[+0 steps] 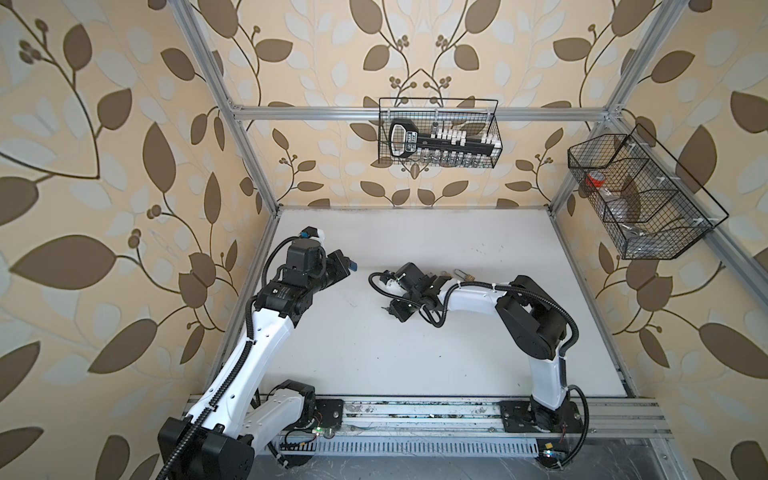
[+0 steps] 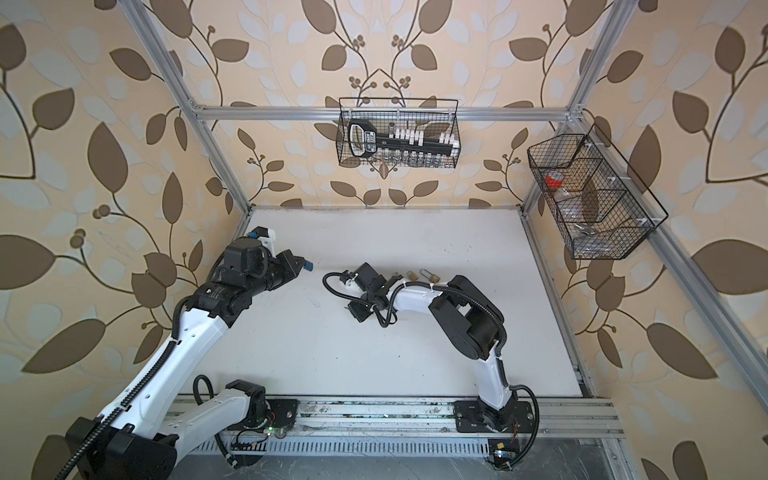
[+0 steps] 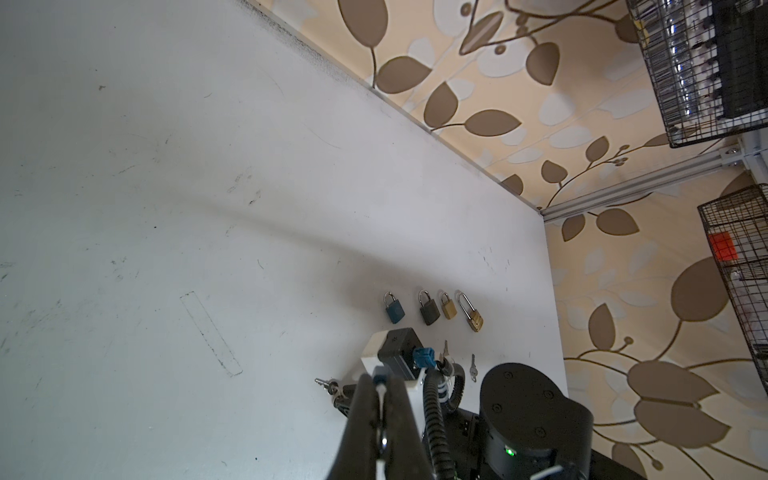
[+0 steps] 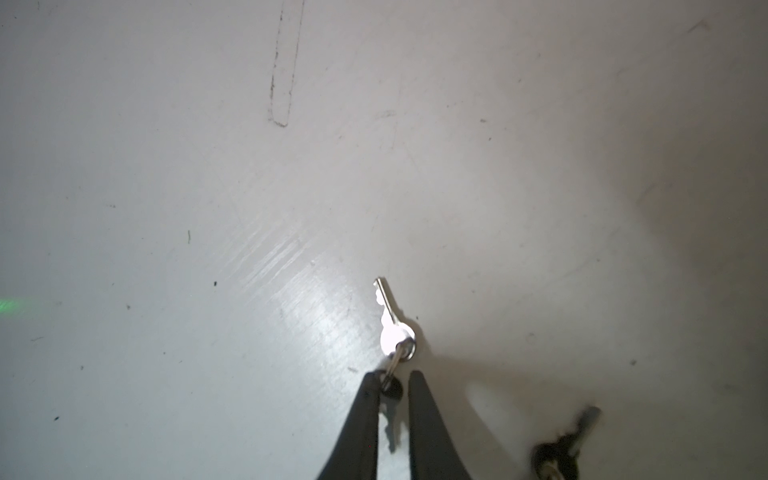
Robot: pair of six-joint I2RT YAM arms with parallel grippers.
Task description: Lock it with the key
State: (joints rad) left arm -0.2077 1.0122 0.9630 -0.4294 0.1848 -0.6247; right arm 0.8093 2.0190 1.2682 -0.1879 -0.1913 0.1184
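We are seeing the left arm [image 1: 266, 336] and right arm [image 1: 473, 301] wearing glossy white shells over black joint housings [image 1: 536, 328], ribbed black cables [image 1: 575, 328] looping alongside, a green light [image 3: 508, 451] glowing, the right gripper [image 4: 394, 374] tapering black.

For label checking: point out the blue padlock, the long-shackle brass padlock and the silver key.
blue padlock [image 3: 395, 311], left wrist view, body.
long-shackle brass padlock [image 3: 475, 322], left wrist view, body.
silver key [image 4: 395, 333], right wrist view, bow.
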